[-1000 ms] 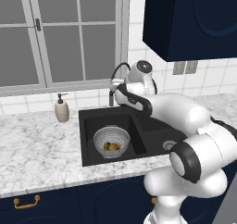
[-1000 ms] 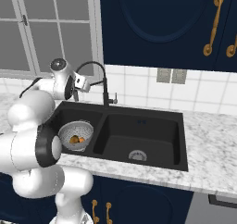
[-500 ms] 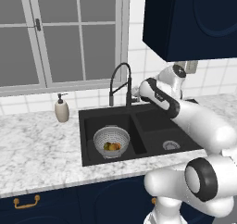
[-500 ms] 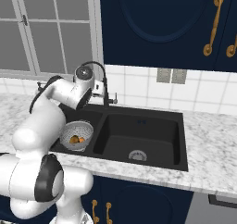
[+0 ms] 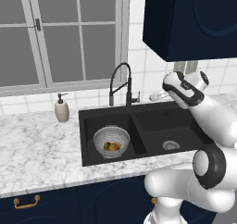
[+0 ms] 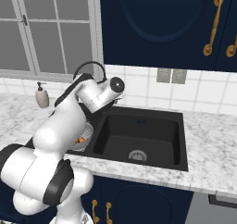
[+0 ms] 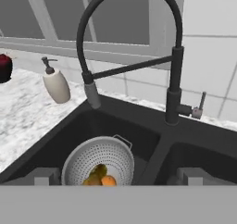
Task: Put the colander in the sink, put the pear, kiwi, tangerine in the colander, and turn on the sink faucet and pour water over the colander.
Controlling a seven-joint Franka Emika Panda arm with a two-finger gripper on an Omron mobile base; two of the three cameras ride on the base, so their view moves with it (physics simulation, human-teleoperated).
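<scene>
The colander (image 7: pixel 99 163) sits in the left basin of the black sink (image 5: pixel 152 119). In it lie the orange tangerine (image 7: pixel 109 181) and two olive-green fruits (image 7: pixel 97 171), the pear and kiwi; I cannot tell which is which. The black sink faucet (image 7: pixel 173 79) arches over that basin, its small lever (image 7: pixel 200 107) at the right of its base. My gripper (image 5: pixel 155 96) hangs open and empty to the right of the faucet, above the sink's back rim, pointing left at it. Water is out of view. In the right base view my arm hides most of the colander (image 6: pixel 84 136).
A cream soap dispenser (image 5: pixel 61 109) stands on the marble counter left of the sink, under the window. A dark red fruit (image 7: pixel 3 68) lies farther left on the counter. The right basin has a silver drain (image 6: pixel 137 155). Dark cabinets (image 5: pixel 190 19) hang above right.
My arm has swung right, from over the faucet and left basin to the right side of the faucet. The gripper stayed open. The colander and fruits have not moved.
</scene>
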